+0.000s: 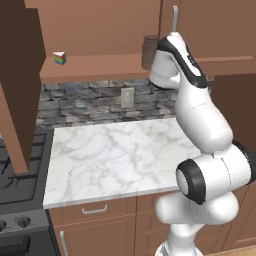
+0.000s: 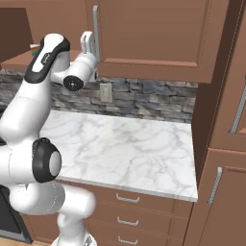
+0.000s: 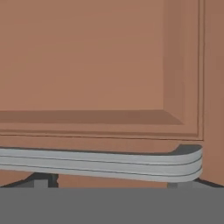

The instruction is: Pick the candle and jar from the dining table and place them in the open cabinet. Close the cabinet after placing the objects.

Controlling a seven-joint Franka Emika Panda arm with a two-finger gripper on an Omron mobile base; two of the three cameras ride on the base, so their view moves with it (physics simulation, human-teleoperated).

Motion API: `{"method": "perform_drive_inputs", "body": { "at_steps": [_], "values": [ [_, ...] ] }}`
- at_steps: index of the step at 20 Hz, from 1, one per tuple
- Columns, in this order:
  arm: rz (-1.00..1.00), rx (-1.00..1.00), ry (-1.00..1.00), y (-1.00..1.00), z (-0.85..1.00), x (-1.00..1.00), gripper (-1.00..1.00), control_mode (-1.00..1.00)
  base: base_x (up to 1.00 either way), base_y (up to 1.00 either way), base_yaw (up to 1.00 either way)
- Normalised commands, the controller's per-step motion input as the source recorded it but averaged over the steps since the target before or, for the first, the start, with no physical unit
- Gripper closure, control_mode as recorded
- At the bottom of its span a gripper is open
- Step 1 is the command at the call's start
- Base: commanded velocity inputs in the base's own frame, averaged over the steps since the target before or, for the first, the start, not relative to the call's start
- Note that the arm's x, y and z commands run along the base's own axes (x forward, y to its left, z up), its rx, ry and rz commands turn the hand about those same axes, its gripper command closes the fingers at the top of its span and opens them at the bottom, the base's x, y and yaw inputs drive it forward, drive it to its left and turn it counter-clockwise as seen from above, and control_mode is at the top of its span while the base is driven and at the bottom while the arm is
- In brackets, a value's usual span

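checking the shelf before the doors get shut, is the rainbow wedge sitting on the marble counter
No, the rainbow wedge sits up on the wooden shelf of the cabinet, well above the marble counter.

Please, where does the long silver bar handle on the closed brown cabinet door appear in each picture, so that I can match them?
Left base view: the long silver bar handle stands upright at the top edge, above the white arm.
Right base view: upright at upper left, on the door's left edge.
Hand view: lying across the bottom.
Shared landmark, both base views: white wall socket plate.
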Motion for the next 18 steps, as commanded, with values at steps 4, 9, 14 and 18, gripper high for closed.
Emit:
{"method": "perform_drive_inputs", "body": {
  "at_steps": [4, 9, 14, 18],
  "values": [
    [0.0, 0.0, 0.0, 0.0, 0.0, 0.0, -1.0, -1.0, 0.0, 0.0, 0.0],
    [0.0, 0.0, 0.0, 0.03, 0.0, -0.01, -1.0, -1.0, 0.0, 0.0, 0.0],
    [0.0, 0.0, 0.0, 0.1, 0.0, -0.02, -1.0, -1.0, 0.0, 0.0, 0.0],
    [0.0, 0.0, 0.0, 0.2, 0.0, -0.02, -1.0, -1.0, 0.0, 0.0, 0.0]
  ]
}}
